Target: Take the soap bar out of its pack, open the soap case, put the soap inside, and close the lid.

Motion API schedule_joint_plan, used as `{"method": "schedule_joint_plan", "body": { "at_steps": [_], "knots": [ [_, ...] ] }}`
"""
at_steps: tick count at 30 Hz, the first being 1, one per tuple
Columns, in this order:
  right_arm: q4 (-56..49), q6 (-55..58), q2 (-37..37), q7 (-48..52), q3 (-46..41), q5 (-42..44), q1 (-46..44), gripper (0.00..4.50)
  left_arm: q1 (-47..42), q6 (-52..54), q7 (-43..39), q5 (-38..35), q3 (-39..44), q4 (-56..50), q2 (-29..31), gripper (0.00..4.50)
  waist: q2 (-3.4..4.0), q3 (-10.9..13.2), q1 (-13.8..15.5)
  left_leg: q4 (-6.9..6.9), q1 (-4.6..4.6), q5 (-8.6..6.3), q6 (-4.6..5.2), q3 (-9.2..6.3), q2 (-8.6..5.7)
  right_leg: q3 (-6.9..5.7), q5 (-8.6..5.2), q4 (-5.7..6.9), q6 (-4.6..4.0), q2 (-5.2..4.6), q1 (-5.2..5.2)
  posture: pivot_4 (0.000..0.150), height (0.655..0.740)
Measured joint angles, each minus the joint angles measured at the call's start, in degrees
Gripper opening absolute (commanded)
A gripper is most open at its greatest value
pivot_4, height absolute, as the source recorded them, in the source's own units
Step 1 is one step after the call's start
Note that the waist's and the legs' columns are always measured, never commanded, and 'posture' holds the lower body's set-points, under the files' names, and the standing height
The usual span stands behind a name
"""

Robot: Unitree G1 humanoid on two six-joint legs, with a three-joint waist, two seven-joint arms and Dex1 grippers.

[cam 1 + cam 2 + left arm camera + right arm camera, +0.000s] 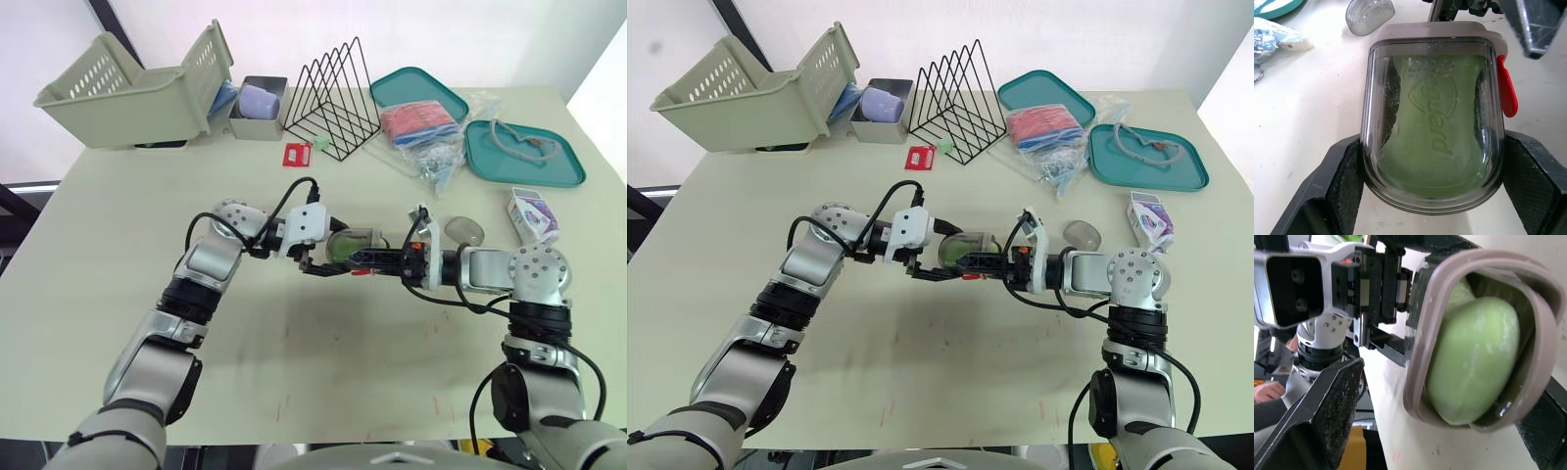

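Green soap (1437,127) is seen partly inside the clear soap case (353,242) at the middle of the tabletop (147,196); whether the case is resting on the surface or lifted just clear of it cannot be told. The case is clamped across its two long sides by the left pincer (1435,193). This grip leaves the taupe-rimmed mouth free and turned toward 3 o'clock, where the right arm comes in. The right pincer (1449,391) is spread open, with one finger to each side of that mouth and no pressure on it, so the bar is judged to be let go but not fully in. Held this way, the case is steadied for a lid to be pushed on from the open end. What is taken for the clear lid (463,229) is lying on the tabletop at about 3 o'clock from the case, near the right forearm and apart from both pincers. The purple-and-white pack (532,215) is set farther out at 3 o'clock. Getting the bar fully in, then fetching and fitting the lid, is judged to be what is left.
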Motion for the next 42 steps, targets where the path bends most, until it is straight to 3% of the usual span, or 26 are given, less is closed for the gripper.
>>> {"method": "schedule_joint_plan", "body": {
  "at_steps": [7, 10, 13, 14, 29, 31, 42],
  "knots": [
    [0.7, -0.1, 0.6, -0.6, -0.4, -0.8, -0.6, 4.43, 0.0, 0.0, 0.2, 0.0, 0.0, 0.0, 0.0, 3.45, 0.00, 0.0, 0.0, 0.00, 0.00, 0.00, 0.00, 0.00, 0.00, 0.00, 0.00, 0.00, 0.00, 0.00, 0.00, 0.150, 0.7400],
    [0.8, -0.1, 0.6, -0.5, -0.4, -1.1, -0.6, 3.64, 0.0, 0.0, 0.2, 0.0, 0.0, 0.0, 0.0, 3.45, 0.00, 0.0, 0.0, 0.00, 0.00, 0.00, 0.00, 0.00, 0.00, 0.00, 0.00, 0.00, 0.00, 0.00, 0.00, 0.150, 0.7400],
    [1.6, -0.1, 0.4, -0.2, -0.7, -1.9, -0.6, 2.30, 0.0, -0.3, 0.3, -0.1, 0.0, -0.1, 0.0, 3.45, 0.00, 0.0, 0.0, 0.00, 0.00, 0.00, 0.00, 0.01, 0.00, 0.00, 0.00, -0.01, 0.00, 0.00, 0.00, 0.150, 0.7400],
    [1.9, -0.1, 0.4, 0.1, -0.8, -1.9, -0.7, 2.13, 0.0, -0.5, 0.5, -0.1, 0.0, -0.3, 0.0, 3.45, 0.00, 0.0, 0.0, 0.00, 0.00, 0.00, 0.00, 0.00, 0.00, 0.00, 0.00, -0.01, 0.00, 0.00, 0.00, 0.150, 0.7400],
    [1.9, -2.0, -1.8, 3.6, 2.2, -2.6, -0.8, 2.13, 0.1, -0.3, 1.0, -0.2, 0.0, -1.2, 0.0, 3.45, 0.01, 0.0, 0.0, -0.01, 0.00, 0.00, 0.00, 0.00, 0.00, 0.00, 0.00, -0.01, 0.00, 0.00, 0.00, 0.150, 0.7400],
    [1.9, -2.1, -2.0, 3.7, 2.4, -2.6, -0.8, 2.13, 0.0, 0.5, 0.8, -0.7, 0.1, -1.2, 0.0, 4.48, 0.01, 0.0, 0.0, -0.01, 0.00, 0.00, 0.00, 0.00, 0.00, 0.00, 0.00, -0.01, 0.00, 0.00, 0.00, 0.150, 0.7400],
    [1.0, -3.8, -6.0, 6.0, 6.5, -4.4, -0.8, 2.07, -0.2, 3.7, -2.2, -3.6, 0.8, -1.2, 1.8, 4.50, 0.01, 0.0, -0.1, -0.02, 0.00, 0.00, 0.00, 0.00, 0.00, 0.00, 0.00, -0.03, 0.00, 0.00, -0.01, 0.150, 0.7400]
  ]
}}
